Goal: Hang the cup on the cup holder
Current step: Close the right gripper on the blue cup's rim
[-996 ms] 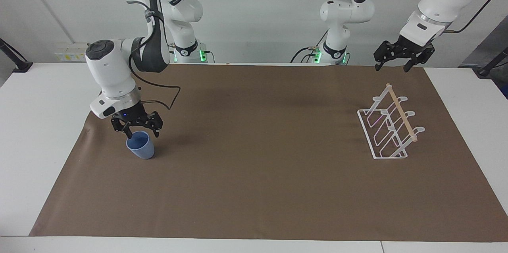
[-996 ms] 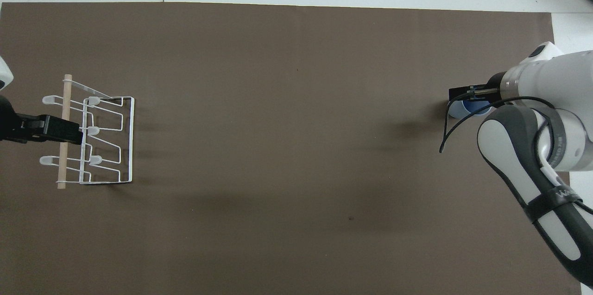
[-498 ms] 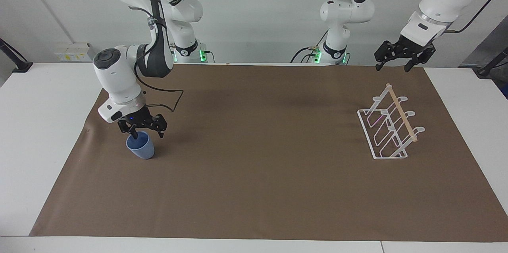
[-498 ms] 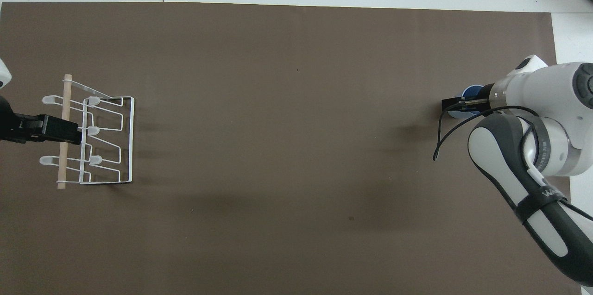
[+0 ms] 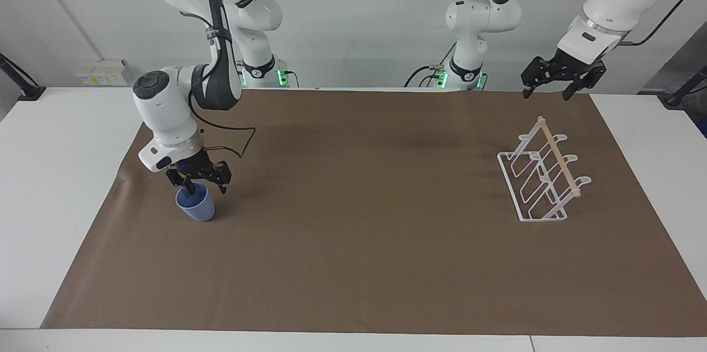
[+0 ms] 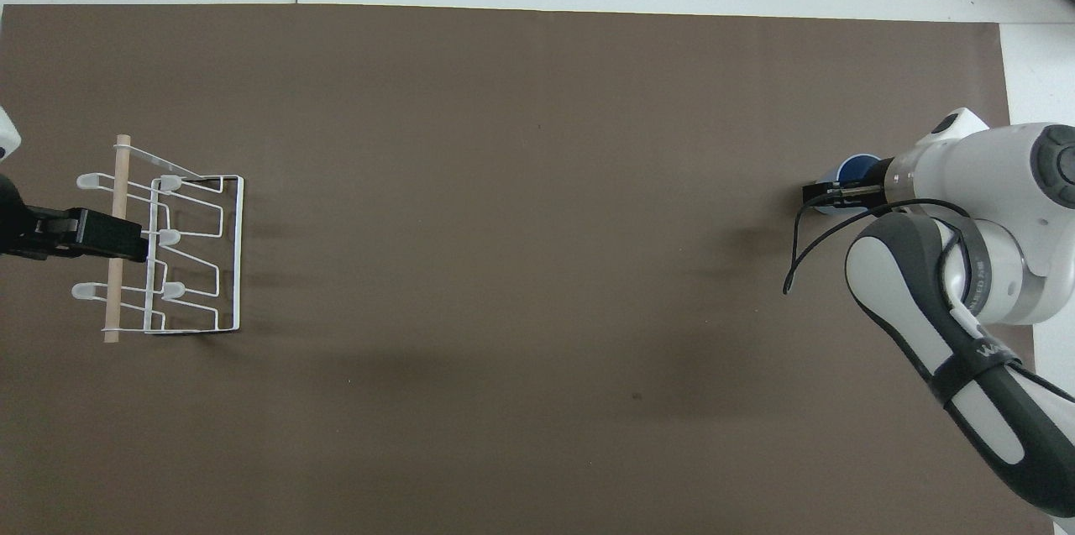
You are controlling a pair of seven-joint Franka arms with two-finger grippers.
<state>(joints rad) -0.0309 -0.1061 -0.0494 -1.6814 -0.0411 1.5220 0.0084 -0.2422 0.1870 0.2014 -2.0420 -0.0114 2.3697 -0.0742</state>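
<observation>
The light-blue cup (image 5: pixel 196 207) stands upright on the brown mat toward the right arm's end of the table; part of its rim shows in the overhead view (image 6: pixel 858 166). My right gripper (image 5: pixel 203 185) (image 6: pixel 827 195) is low at the cup's rim and open, one finger dipping inside the cup and the other outside it. The white wire cup holder (image 5: pixel 559 157) (image 6: pixel 238 249) with its wooden dowel stands toward the left arm's end. My left gripper (image 5: pixel 547 89) (image 6: pixel 134 238) waits open and empty in the air over the holder.
The brown mat (image 5: pixel 353 241) covers most of the white table (image 5: pixel 55 175). A loose black cable (image 5: pixel 243 139) hangs from the right arm's wrist above the mat beside the cup.
My right gripper has tilted and dropped a little, so one finger now dips into the cup. The cup, the holder and the left arm have not moved.
</observation>
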